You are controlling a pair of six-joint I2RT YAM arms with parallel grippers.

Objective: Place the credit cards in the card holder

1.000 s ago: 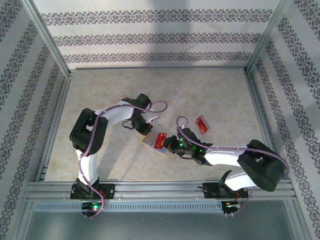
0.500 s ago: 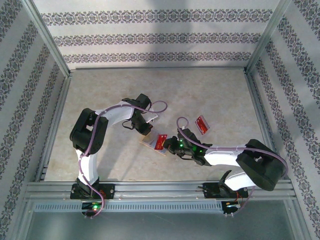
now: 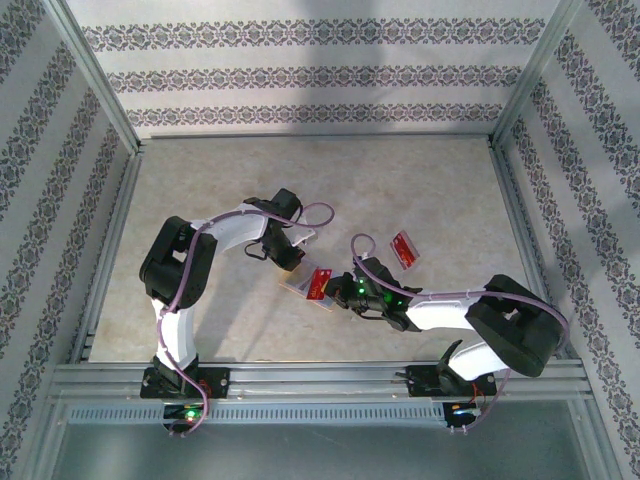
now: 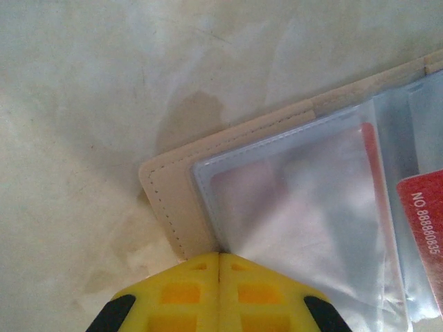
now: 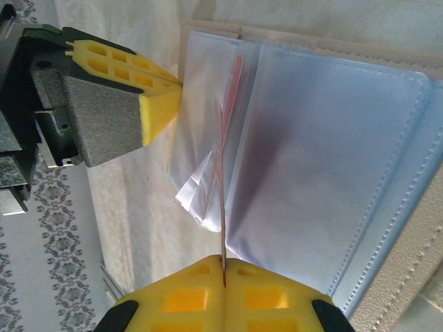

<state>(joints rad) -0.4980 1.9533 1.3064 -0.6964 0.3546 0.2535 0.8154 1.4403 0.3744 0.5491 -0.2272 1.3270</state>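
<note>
A mottled beige desk (image 3: pixel 200 200) stands between walls of striped floral wallpaper (image 3: pixel 300 80). At its centre lies the open tan card holder (image 4: pixel 169 207). The left fingers (image 4: pixel 183 294), pressed together, touch its edge. The right fingers (image 5: pixel 173 301) clamp a red plastic card (image 5: pixel 223 228) edge-on over the clear sleeves. A second red card (image 3: pixel 403 248) lies apart on the desk.

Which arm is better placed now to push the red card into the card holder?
Right. The right pincer is shut on the red card, whose edge points at the clear pockets of the card holder. The left pincer is shut at the holder's corner, apparently steadying it.
</note>
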